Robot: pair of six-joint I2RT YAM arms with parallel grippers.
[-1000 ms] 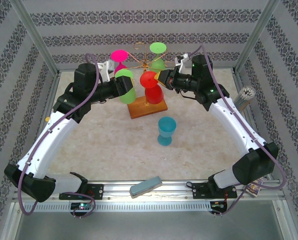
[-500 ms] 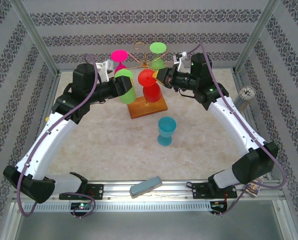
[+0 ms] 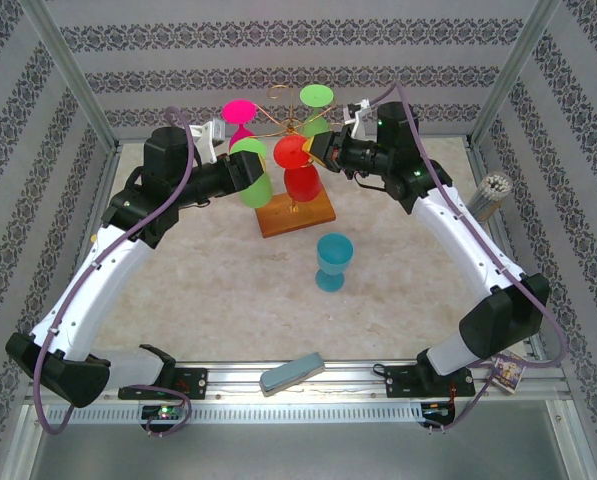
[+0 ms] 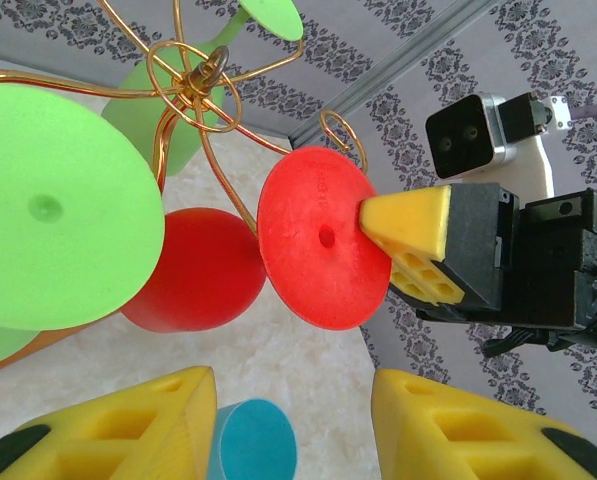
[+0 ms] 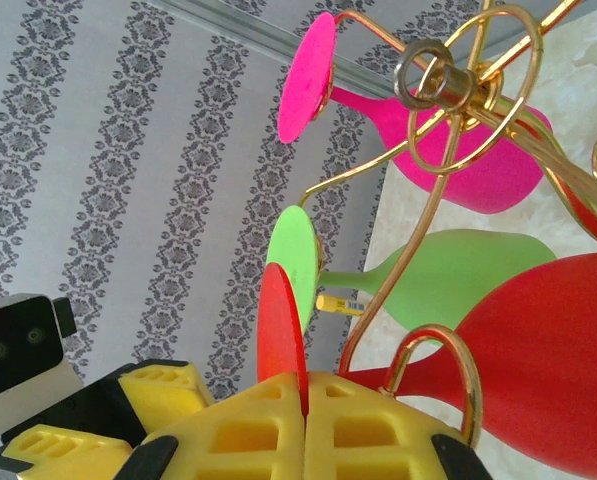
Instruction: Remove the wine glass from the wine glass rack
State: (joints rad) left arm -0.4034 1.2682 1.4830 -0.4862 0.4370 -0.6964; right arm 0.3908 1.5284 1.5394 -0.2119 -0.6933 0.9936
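1. L claw [image 3: 240, 172] [image 4: 293, 400]: up at rack height on the rack's left side. Yellow fingers are part open w/ nothing between them. In the L wrist cam I see the table and a blue cup past the gap.
2. Lime glass [image 3: 254, 178] [image 4: 48, 210]: hangs on the rack's left arm, just beside the L claw. I can't tell if they touch. Its round foot faces the L wrist cam.
3. Pink glass [image 3: 240, 110] [image 5: 488, 170]: hangs on the back-left arm, foot up and tilted outward.
4. Rack [image 3: 296, 214] [image 4: 193, 75] [image 5: 443, 70]: gold wire post w/ curled arms on a brown wood base, mid-table toward the back wall.
5. Red glass [image 3: 300, 180] [image 4: 323, 240] [image 5: 538, 370]: the task item, on the rack's front-right arm. It is tilted, bowl low over the base and foot toward the R claw. A gold curl loops at its stem in the R wrist cam.
6. Green glass [image 3: 316, 125] [image 4: 193, 105]: on the back-right arm.
7. R claw [image 3: 318, 152] [image 5: 305, 395] [image 4: 406, 225]: fingers pinched together on the rim of the red glass's foot.
8. Blue cup [image 3: 332, 260] [image 4: 253, 440]: upright on the table [image 3: 208, 290], in front of the rack and apart from it.
9. Pale ridged roll [image 3: 490, 195]: by the right wall. Can't tell what it is.
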